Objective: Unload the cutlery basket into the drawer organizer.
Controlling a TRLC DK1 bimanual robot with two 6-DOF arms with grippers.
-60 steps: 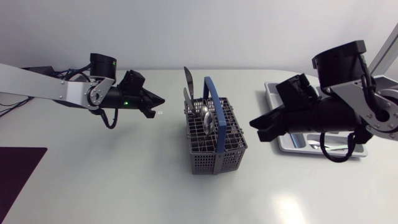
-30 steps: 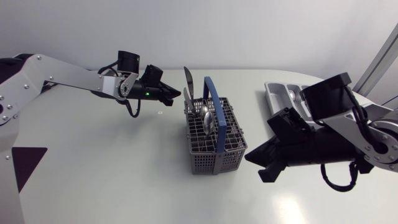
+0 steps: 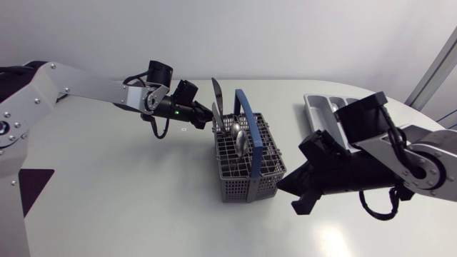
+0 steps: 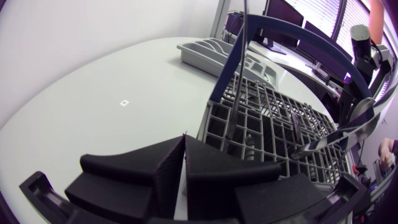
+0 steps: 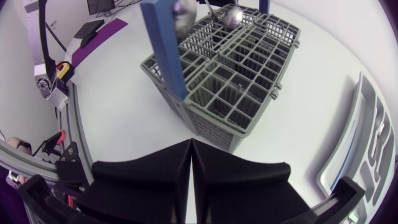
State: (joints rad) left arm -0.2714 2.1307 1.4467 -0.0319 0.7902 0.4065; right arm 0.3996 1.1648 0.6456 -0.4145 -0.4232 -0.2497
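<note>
1. Since the earlier frames, the left arm has extended across the table (image 3: 128, 200) and brought the left end effector (image 3: 205, 118) up to the far left corner of the cutlery basket (image 3: 250, 187). The right arm has swung off the drawer organizer (image 3: 321, 106) and lowered the right end effector (image 3: 294, 198) to just beside the basket's near right corner.
2. Left end effector: clenched and empty. In the left wrist view its fingers (image 4: 155, 171) meet along one seam, with the basket wall directly ahead.
3. Right end effector: likewise clenched and empty. In the right wrist view it points at the basket's near wall (image 5: 211, 124).
4. The cutlery remains in the basket's far end, to the left of the blue handle (image 3: 246, 121). A knife (image 3: 216, 91) stands near upright, blade above the rim, and the spoons (image 3: 240, 137) lean bowls-up beside it.
5. Governing relation: the knife stands just ahead of the left end effector, with its long axis close to vertical. The right end effector sits at the opposite end of the basket, well apart from the cutlery.
6. Judgement: the left arm is better placed to pick and must first release its fingers. The organizer lies on the right arm's side.
</note>
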